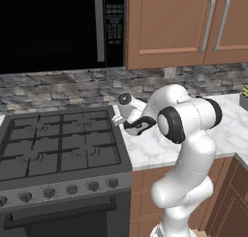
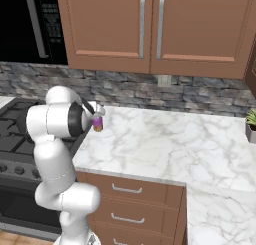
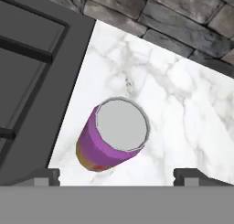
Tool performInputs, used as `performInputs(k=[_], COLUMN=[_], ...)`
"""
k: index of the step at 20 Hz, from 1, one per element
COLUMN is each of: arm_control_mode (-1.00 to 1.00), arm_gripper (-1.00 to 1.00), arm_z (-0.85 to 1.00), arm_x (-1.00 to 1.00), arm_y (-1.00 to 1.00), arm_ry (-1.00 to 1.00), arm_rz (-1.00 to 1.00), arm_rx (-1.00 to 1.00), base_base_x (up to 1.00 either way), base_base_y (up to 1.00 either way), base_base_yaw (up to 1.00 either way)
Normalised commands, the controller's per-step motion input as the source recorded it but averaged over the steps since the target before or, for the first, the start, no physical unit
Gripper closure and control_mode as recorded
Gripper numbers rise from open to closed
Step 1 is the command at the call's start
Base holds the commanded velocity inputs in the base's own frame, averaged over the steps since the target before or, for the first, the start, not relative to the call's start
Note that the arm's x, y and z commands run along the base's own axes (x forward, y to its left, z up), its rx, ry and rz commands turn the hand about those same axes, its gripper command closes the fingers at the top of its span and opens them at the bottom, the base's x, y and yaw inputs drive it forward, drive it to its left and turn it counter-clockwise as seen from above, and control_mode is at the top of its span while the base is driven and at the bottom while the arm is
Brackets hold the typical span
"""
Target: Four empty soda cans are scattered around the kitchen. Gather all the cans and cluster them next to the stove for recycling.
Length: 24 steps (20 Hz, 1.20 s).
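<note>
Claw (image 3: 117, 175): jaws stand wide apart, nothing between them; both dark fingertips (image 3: 43, 175) are clear of the can in the hand view.

Purple-pink soda can (image 3: 112, 138): upright on the white marble counter (image 3: 183, 109), silvery top facing the hand camera, orange-tan band at its base. It stands just beside the stove's (image 1: 58, 144) right edge, on the counter and not on the range. In the hand view the can sits between the two fingertips and slightly beyond them, apart from both. The right base view shows the same can (image 2: 97, 124) on the counter (image 2: 165, 144) next to the robot's forearm, partly hidden by the arm.

Stove: dark grey top with black burner grates and a row of front knobs, seen in the left base view. Black microwave (image 1: 58, 28) hangs above it.

Stone backsplash (image 2: 200, 96) runs behind the counter; brown wall cabinets (image 2: 150, 29) above. A potted plant (image 2: 251, 123) stands at the far right counter edge.
</note>
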Motion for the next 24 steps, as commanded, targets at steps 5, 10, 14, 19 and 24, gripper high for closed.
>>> performInputs(k=[5, 10, 14, 19, 24], arm_control_mode=[-1.00, -1.00, -1.00, -1.00, -1.00], arm_gripper=[-1.00, -1.00, -1.00, -1.00, -1.00], arm_z=[0.31, 0.60, 0.46, 0.32, 0.26], arm_x=[-0.60, -0.35, -0.29, -0.39, -0.44], arm_y=[-0.01, -0.04, -0.10, -0.10, -0.14], arm_ry=[-0.12, -0.07, 0.00, 0.00, 0.00], arm_rz=[-0.02, -0.06, -0.09, -0.09, -0.06], arm_rx=[0.00, 0.01, 0.05, 0.09, 0.12], base_base_x=[0.00, 0.00, 0.00, 0.00, 0.00], base_base_y=[0.00, 0.00, 0.00, 0.00, 0.00], base_base_yaw=[0.00, 0.00, 0.00, 0.00, 0.00])
